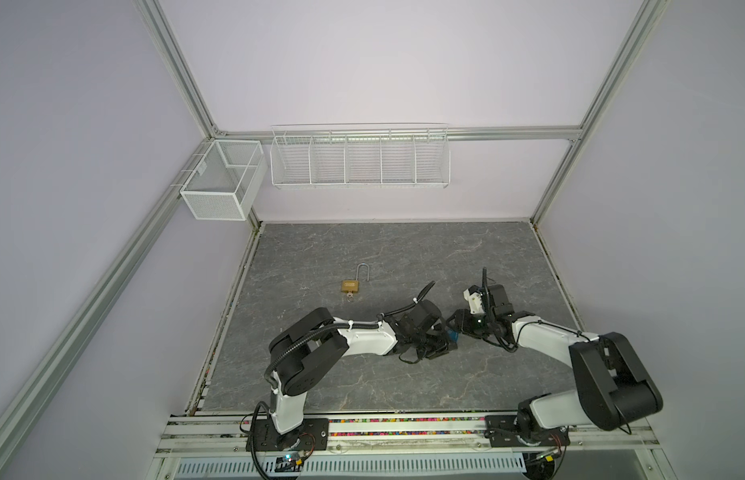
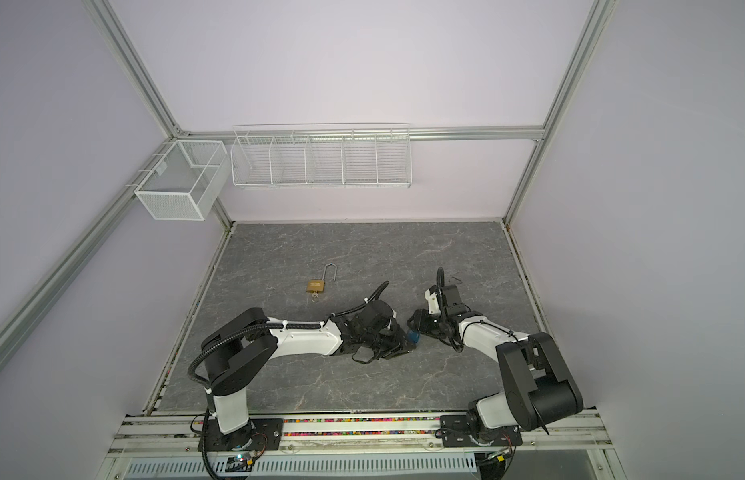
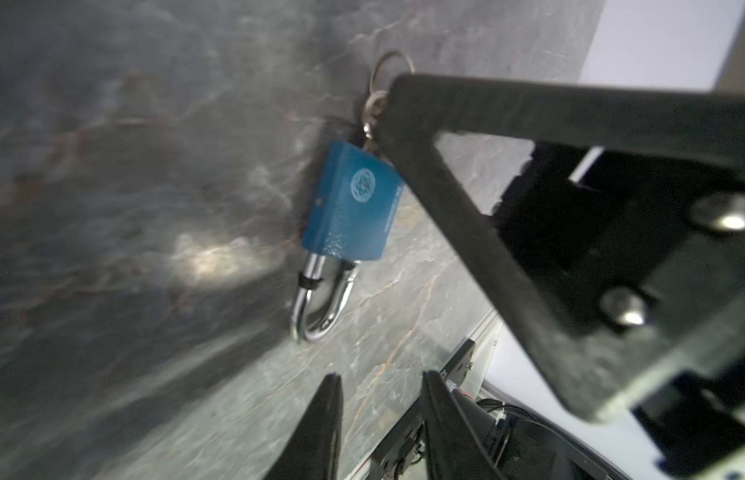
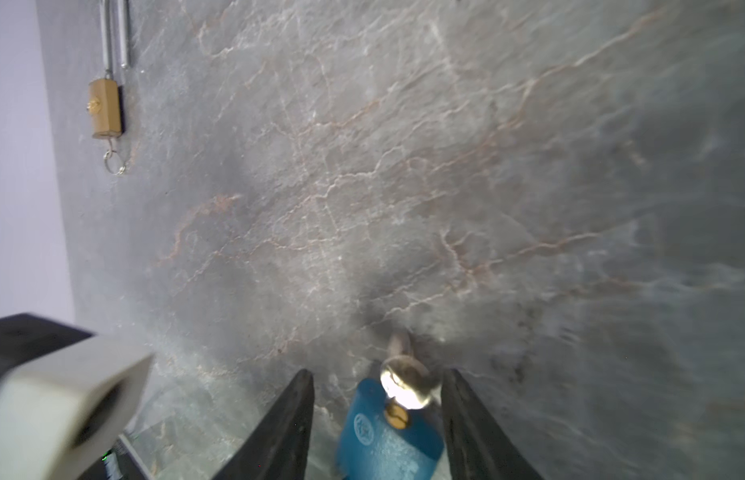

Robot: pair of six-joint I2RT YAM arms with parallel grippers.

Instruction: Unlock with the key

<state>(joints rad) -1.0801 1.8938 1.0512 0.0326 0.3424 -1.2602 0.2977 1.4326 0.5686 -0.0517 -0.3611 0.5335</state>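
A blue padlock [image 1: 453,336] lies on the grey table between my two grippers. In the left wrist view both legs of its silver shackle [image 3: 321,303] run into the blue body [image 3: 350,203]. A silver key [image 4: 405,388] with a ring [image 3: 389,66] sticks out of the keyhole end. My right gripper [image 4: 377,374] is open and straddles the key and that end of the lock; the key head lies close to one finger [image 4: 458,399]. My left gripper [image 3: 383,380] is open and empty, just short of the shackle.
A brass padlock [image 1: 350,285] with a long, open shackle and its own small key lies farther back left on the table [image 1: 404,257]. A white wire rack [image 1: 360,160] and a mesh basket [image 1: 221,183] hang on the walls above the table.
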